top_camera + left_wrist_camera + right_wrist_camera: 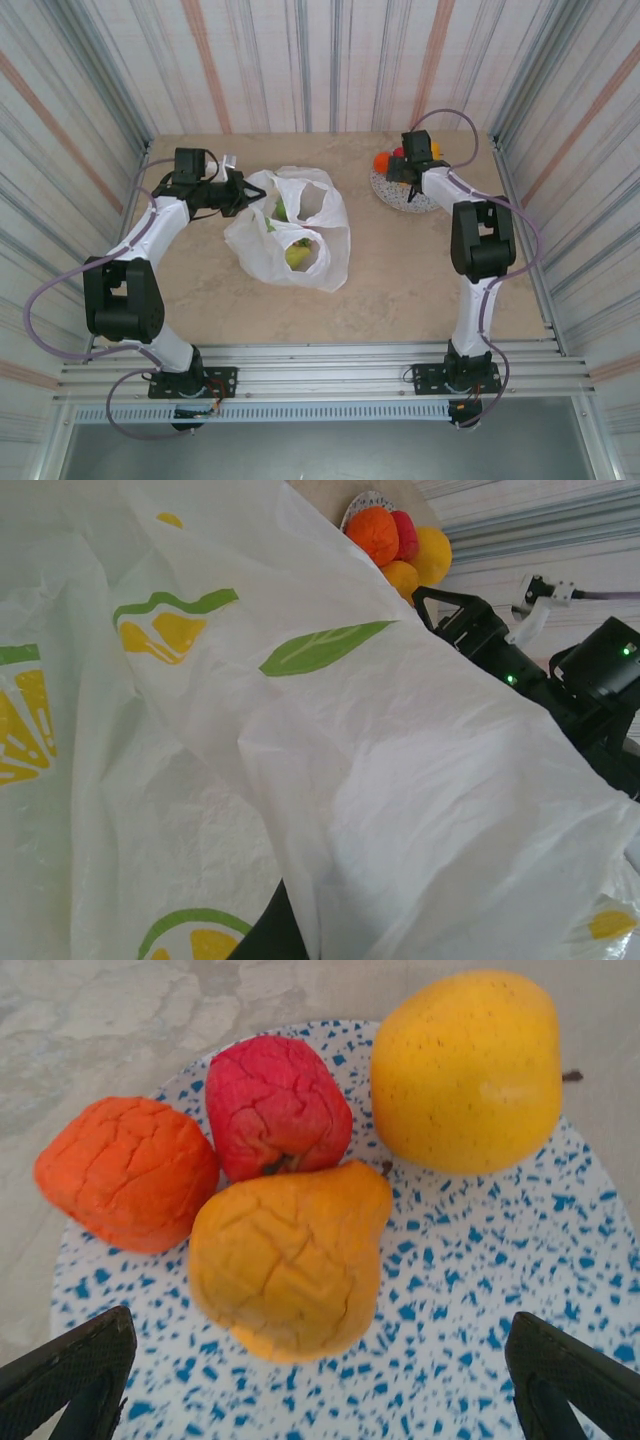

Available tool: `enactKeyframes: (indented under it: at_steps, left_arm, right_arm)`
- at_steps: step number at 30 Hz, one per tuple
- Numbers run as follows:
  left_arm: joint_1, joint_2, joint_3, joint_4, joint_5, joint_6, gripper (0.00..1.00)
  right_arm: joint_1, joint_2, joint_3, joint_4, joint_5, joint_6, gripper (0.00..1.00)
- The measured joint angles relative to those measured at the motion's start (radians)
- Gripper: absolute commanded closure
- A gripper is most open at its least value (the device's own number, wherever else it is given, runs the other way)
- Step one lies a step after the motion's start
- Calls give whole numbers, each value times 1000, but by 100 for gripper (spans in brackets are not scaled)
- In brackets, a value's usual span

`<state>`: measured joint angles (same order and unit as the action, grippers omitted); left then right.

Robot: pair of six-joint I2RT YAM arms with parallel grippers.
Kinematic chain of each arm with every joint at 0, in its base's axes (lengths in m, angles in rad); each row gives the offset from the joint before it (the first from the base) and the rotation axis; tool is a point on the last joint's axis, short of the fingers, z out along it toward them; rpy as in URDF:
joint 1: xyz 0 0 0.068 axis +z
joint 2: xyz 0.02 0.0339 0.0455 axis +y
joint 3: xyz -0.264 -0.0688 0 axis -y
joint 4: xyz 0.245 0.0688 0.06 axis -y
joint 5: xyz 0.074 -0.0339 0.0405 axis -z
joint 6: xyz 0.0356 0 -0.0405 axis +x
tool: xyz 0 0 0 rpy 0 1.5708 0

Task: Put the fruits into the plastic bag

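A beige marble-patterned tabletop (pixel 400 290) sits between walls (pixel 330 60) striped vertically in grey, white and salmon. Aluminium rails (pixel 330 360) run along its near edge.

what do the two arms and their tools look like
Both the left arm and right arm have white links, bulky black joint housings and a looping lilac cable. The left tool and right tool are black and two-fingered; small green lights glow near the right one.
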<state>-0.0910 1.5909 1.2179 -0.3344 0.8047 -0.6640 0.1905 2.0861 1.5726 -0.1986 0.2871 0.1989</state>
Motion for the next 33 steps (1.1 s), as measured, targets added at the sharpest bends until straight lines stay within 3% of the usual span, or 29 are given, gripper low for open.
enactKeyframes:
  at_steps: [22, 33]
  left_arm:
    - [0, 0, -3, 3, 0, -7, 100]
    - [0, 0, -3, 3, 0, -7, 100]
  right_arm:
    - [65, 246, 273, -116, 167, -307, 8]
    - [63, 335, 402, -156, 217, -374, 18]
